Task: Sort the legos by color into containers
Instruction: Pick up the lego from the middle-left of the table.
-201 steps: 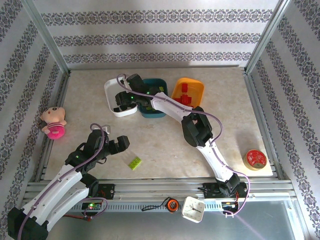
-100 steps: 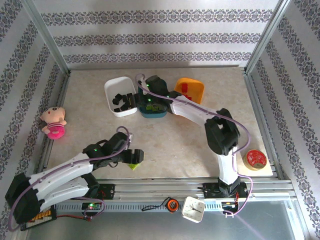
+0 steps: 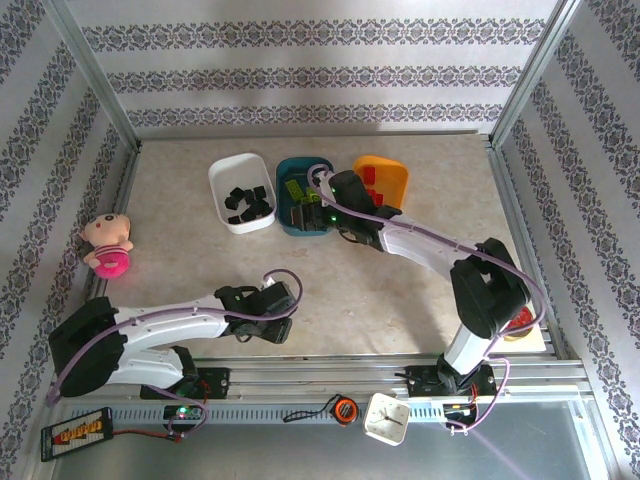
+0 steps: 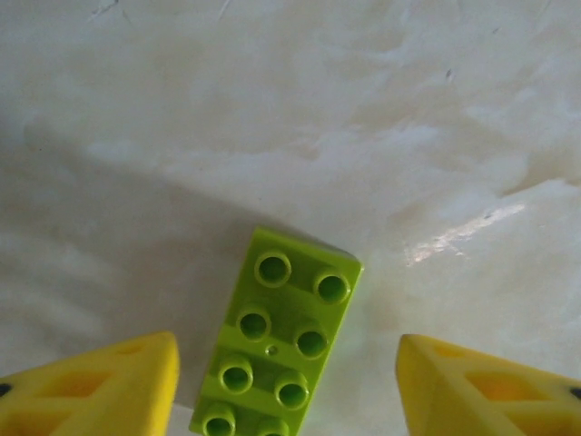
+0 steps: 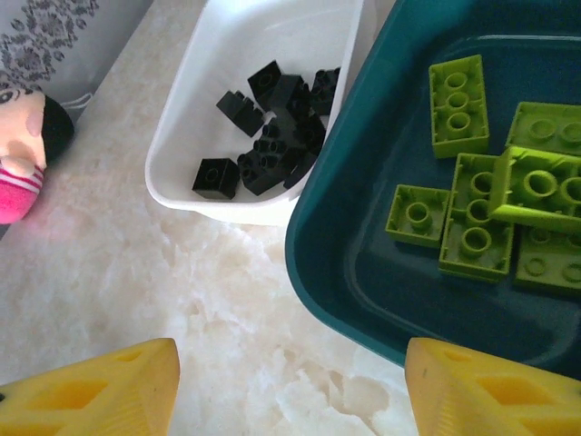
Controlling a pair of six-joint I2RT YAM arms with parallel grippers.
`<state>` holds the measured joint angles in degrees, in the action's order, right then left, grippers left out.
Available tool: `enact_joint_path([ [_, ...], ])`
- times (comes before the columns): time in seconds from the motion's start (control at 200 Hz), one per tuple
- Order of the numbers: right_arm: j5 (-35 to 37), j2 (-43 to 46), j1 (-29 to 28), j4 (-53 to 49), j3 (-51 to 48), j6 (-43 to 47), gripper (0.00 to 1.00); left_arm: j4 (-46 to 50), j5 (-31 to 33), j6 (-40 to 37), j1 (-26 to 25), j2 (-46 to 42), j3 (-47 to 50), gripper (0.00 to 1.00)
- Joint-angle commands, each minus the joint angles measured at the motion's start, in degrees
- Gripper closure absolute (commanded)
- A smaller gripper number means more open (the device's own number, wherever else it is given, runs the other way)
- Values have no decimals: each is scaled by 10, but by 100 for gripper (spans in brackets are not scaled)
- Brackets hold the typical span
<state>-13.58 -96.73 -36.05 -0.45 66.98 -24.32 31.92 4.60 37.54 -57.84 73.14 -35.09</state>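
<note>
The lime green lego point(image 4: 277, 341) sits studs-up on the table point(image 4: 290, 109) between the left gripper's point(image 4: 286, 368) open jaws, with neither finger touching it. It's probably light, rigid, slick plastic, so pinching the long smooth sides looks best. The right gripper point(image 5: 290, 354) hangs open and empty beside the teal tub point(image 5: 336, 272).

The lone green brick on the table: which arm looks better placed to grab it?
Left. The left gripper straddles the lime green brick, jaws open either side; the right gripper hangs far off by the teal tub.
</note>
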Motion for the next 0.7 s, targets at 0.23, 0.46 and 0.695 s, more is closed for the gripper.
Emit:
enact_joint_path([
  [0.23, -1, 82, 38, 44, -50, -20, 33, -19, 34, 8, -43, 90, -6, 59],
  [0.46, 13, 138, 65, 51, -103, -32, 33, -24, 35, 5, -47, 79, -36, 76],
  [0.695, 27, 216, 88, 52, -165, -39, 33, -29, 34, -63, 54, 14, -124, 77],
])
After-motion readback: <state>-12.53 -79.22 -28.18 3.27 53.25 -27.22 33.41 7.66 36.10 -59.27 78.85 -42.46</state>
